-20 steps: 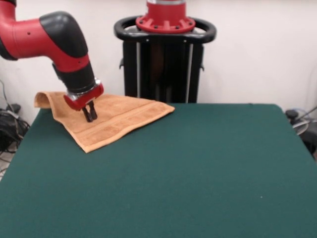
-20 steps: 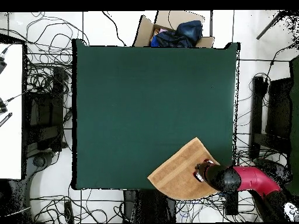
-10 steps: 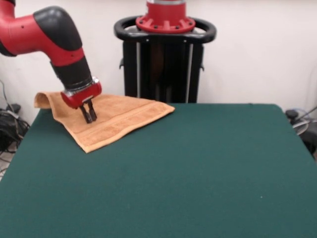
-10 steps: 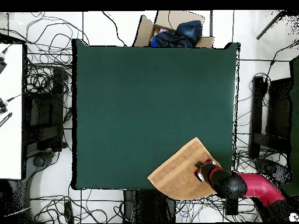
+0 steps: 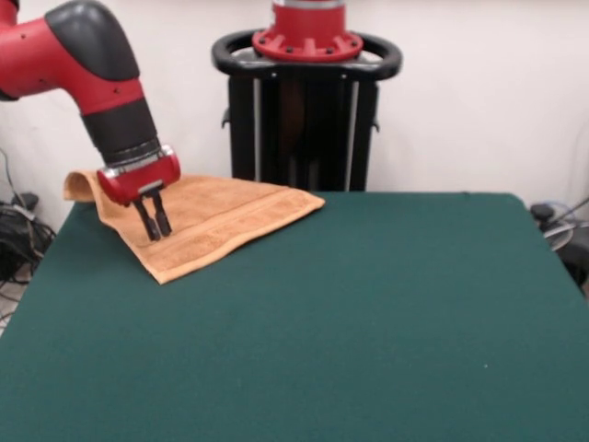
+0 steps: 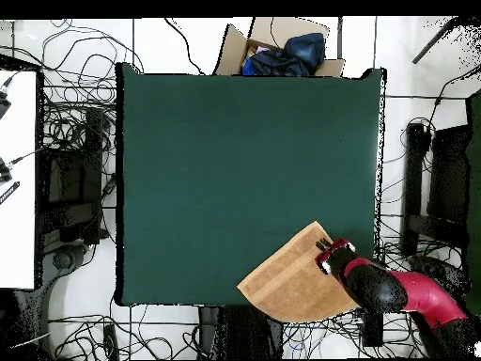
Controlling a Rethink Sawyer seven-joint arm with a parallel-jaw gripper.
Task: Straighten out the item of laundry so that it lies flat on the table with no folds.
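The gripper has slid sideways over the towel in the last second, toward the picture's left in the front view, and the arm's wrist has tipped more upright. In the overhead view it has crept up the picture, toward the towel's top corner. Its fingers hang close together with only a thin gap, pinching nothing that I can see; whether their tips touch the cloth is hard to tell.

The towel itself looks unmoved. It lies at the bench corner nearest the pedestal, one corner (the humped one at far left of the front view) spilling past the edge, another part overhanging the pedestal-side edge in the overhead view.

So nothing is straightened yet. My guess is that the arm is lining up on the draped corner, to pull it back onto the bench.
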